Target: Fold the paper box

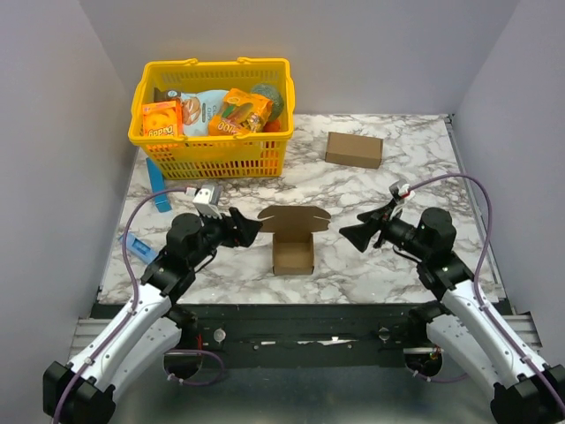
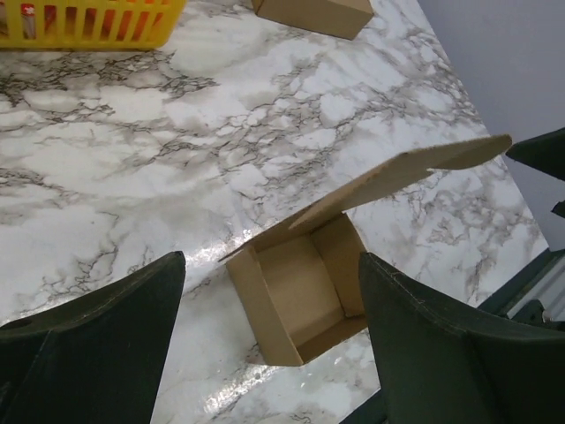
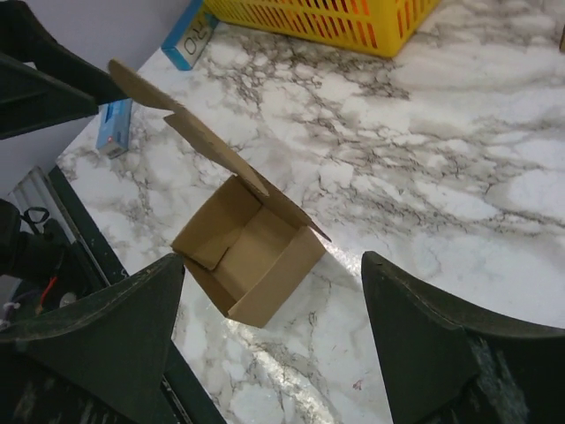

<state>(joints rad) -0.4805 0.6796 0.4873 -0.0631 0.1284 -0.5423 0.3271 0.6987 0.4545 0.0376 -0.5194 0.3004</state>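
The paper box (image 1: 293,254) sits on the marble worktop (image 1: 402,185) near the front edge, roughly midway between the two arms. It is a small squarish carton of plain brown cardboard, already formed into walls and a floor, with its top open and nothing inside. Its lid flap stands out from the rear wall, tilted back and away from the arms, with scalloped tabs along its free edge.

The left fingers (image 2: 115,327) are spread wide and hold nothing. They sit just left of the box, pointing towards it, with a clear gap between them and the cardboard. The right fingers (image 3: 441,336) are likewise spread wide and hold nothing. They sit a little further off on the box's right side, also aimed at it and not touching it.

At the back left of the worktop stands a yellow plastic basket (image 1: 212,67) holding orange snack boxes (image 1: 161,118) and other packets. A longer brown carton (image 1: 353,149) lies closed at the back right, well apart from the paper box. A blue box (image 1: 160,189) lies in front of the basket's near left corner, and a second blue packet (image 1: 138,246) lies at the worktop's left edge.
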